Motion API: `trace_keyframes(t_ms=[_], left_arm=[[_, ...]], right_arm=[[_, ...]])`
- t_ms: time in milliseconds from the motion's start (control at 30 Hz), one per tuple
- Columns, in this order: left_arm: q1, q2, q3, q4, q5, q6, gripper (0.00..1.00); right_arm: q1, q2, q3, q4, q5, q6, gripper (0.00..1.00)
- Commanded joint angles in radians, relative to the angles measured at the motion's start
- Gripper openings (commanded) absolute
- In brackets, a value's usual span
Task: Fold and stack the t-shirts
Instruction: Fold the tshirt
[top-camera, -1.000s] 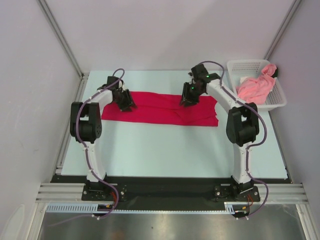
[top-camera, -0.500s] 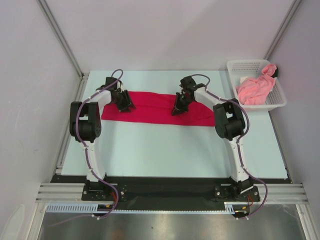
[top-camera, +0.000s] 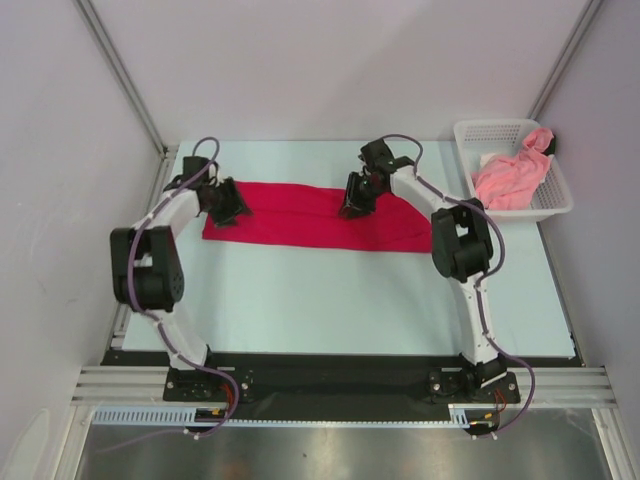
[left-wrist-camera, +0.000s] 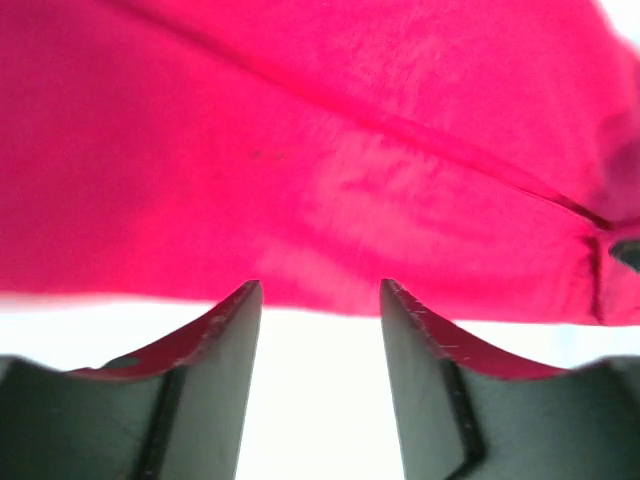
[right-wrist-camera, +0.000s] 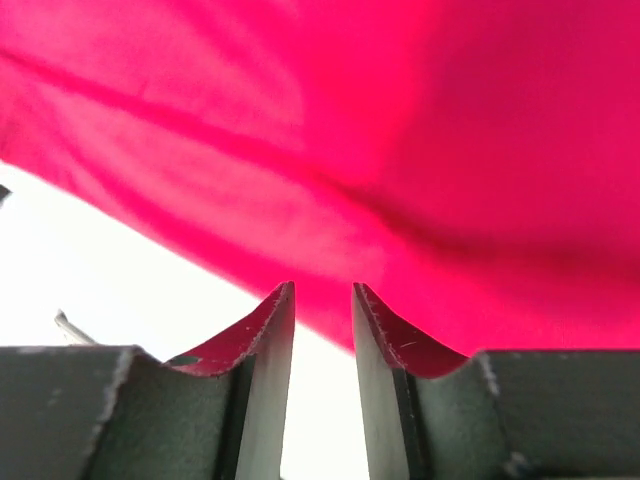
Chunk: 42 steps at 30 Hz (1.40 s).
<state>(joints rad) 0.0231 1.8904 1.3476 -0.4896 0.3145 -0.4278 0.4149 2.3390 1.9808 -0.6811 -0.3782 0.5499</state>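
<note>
Where the left gripper (left-wrist-camera: 320, 290) meets the crimson t-shirt (left-wrist-camera: 330, 150), its 2 fingers (left-wrist-camera: 215, 350) stand a moderate way apart. The gap between them shows only bare white table (left-wrist-camera: 315, 400). The cloth's near hem lies right at the fingertips, and everything beyond the tips is red, with a seam running slantwise ahead of the jaws. Nothing is pinched between them.

The right gripper (right-wrist-camera: 322, 288) has its jaws drawn in to a narrow slit. Pale table shows in the lower part of that slit, and the shirt's hem crosses it up by the tips. Red cloth fills the view ahead of the jaws and to their right. The hem is not held between the tips.

Seen from above, the crimson t-shirt lies flat as 1 long band across the far half of the table. The left jaws sit at its left end, and the right jaws sit midway between its long edges, a little right of the middle. The salmon-pink t-shirt (top-camera: 512, 172) is heaped in the white mesh basket (top-camera: 560, 205), well off to the right of the right jaws.
</note>
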Motion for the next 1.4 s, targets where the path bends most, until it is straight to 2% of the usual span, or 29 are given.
trace_keyframes(t_ms=[0,67,100,167,200,267,367,533,667,867,967,1100,1133,1167,1200,1367], left_arm=[[0.053,-0.194,-0.077,0.02,-0.052,-0.022,0.61],[0.081,-0.273,-0.169,0.04,-0.064,-0.058,0.66],[0.115,-0.293,-0.23,0.049,-0.066,-0.071,0.68],[0.152,-0.341,-0.286,0.072,-0.072,-0.104,0.7],[0.196,-0.349,-0.327,0.075,-0.072,-0.12,0.72],[0.237,-0.35,-0.366,0.097,-0.049,-0.169,0.73],[0.294,-0.318,-0.406,0.143,-0.034,-0.203,0.74],[0.317,-0.211,-0.361,0.163,-0.086,-0.201,0.73],[0.317,-0.13,-0.286,0.177,-0.083,-0.192,0.73],[0.321,-0.05,-0.222,0.181,-0.086,-0.206,0.73],[0.319,-0.008,-0.197,0.172,-0.089,-0.216,0.69],[0.319,0.006,-0.194,0.18,-0.097,-0.22,0.56],[0.319,0.012,-0.188,0.181,-0.094,-0.213,0.52],[0.319,0.022,-0.179,0.181,-0.078,-0.207,0.42],[0.319,0.039,-0.16,0.177,-0.072,-0.2,0.37],[0.319,0.065,-0.119,0.163,-0.057,-0.177,0.18]], right_arm=[[-0.002,-0.229,-0.077,-0.04,0.018,-0.012,0.36],[-0.025,-0.35,-0.172,-0.035,0.022,0.008,0.37],[-0.037,-0.397,-0.294,0.004,0.015,0.043,0.38],[-0.076,-0.495,-0.416,0.063,0.004,0.083,0.45],[-0.091,-0.577,-0.529,0.107,0.007,0.126,0.49],[-0.142,-0.659,-0.627,0.147,0.012,0.157,0.54],[-0.221,-0.767,-0.79,0.222,0.006,0.214,0.57],[-0.303,-0.862,-0.992,0.282,-0.001,0.262,0.57],[-0.355,-0.899,-1.12,0.406,-0.028,0.31,0.57],[-0.401,-0.911,-1.234,0.523,-0.03,0.389,0.62],[-0.401,-0.885,-1.24,0.537,0.013,0.407,0.63],[-0.401,-0.824,-1.249,0.592,0.053,0.43,0.62],[-0.401,-0.813,-1.249,0.612,0.061,0.439,0.62],[-0.4,-0.802,-1.249,0.65,0.077,0.438,0.61],[-0.4,-0.773,-1.246,0.664,0.081,0.44,0.61],[-0.355,-0.712,-1.194,0.664,0.119,0.446,0.6]])
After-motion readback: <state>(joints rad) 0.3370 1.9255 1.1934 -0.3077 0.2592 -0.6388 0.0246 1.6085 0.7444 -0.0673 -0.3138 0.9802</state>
